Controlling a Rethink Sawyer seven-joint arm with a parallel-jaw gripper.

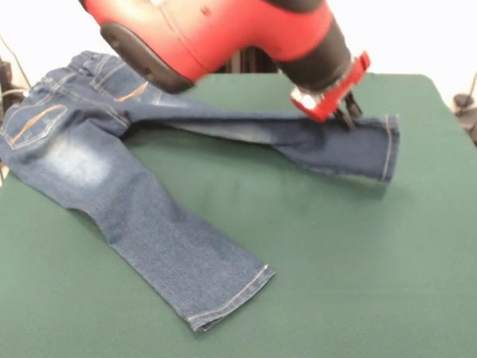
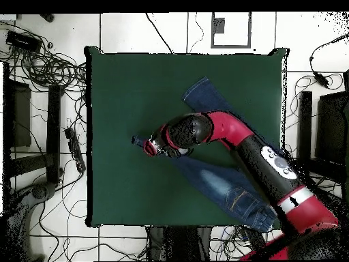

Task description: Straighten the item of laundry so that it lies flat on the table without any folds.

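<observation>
Pinching, it seems, one leg hem of the jeans (image 1: 149, 201) with gripper (image 1: 346, 118), far right on table (image 1: 373, 283).

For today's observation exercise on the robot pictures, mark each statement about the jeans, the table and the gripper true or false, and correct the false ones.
1. The jeans lie on a dark green table. True.
2. The gripper is at the waistband. False: it is at the far leg, near its hem, well away from the waistband.
3. The two legs are spread apart in a V. True.
4. The jeans are folded into a neat square. False: they are opened out, both legs showing at full length.
5. The waistband end reaches the table's edge. True: in the front view it lies at the left edge.
</observation>
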